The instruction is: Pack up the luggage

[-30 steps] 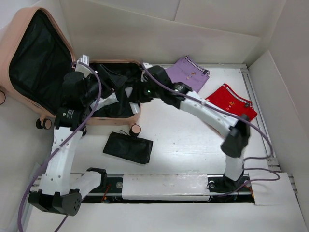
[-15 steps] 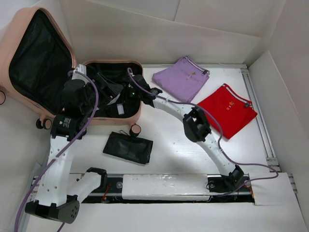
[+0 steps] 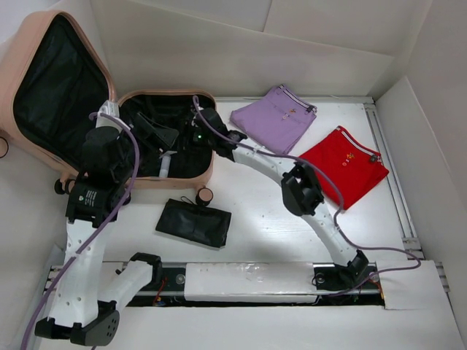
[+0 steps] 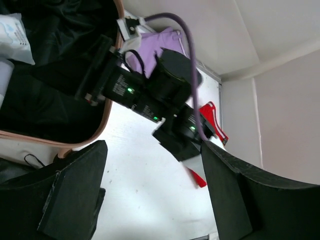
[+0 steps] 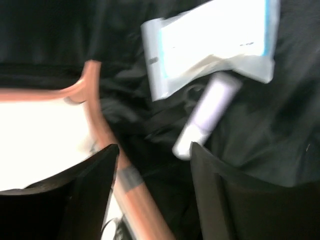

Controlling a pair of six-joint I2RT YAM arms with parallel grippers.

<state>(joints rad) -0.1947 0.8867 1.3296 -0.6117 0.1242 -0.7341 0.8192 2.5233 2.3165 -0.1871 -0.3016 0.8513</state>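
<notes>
The peach-pink luggage [image 3: 191,177] lies open at the left, its lid [image 3: 13,69] propped up and its black-lined base beside it. My left gripper [image 3: 162,133] hangs over the base, open and empty; in its wrist view [image 4: 152,165] it faces the luggage rim [image 4: 107,117] and my right arm [image 4: 150,95]. My right gripper [image 3: 181,146] is open and empty inside the base, just within the near rim [image 5: 94,95]. In the right wrist view [image 5: 154,155], a white packet [image 5: 210,40] and a lavender tube [image 5: 207,115] lie on the lining.
A flat black pouch [image 3: 193,222] lies on the table in front of the luggage. A folded purple garment [image 3: 273,117] and a red garment [image 3: 343,164] lie at the right. White walls enclose the table on all sides.
My right arm has stretched out and its gripper has moved left, deeper into the luggage base. My left arm has drawn back to the left. Nothing was picked up.
</notes>
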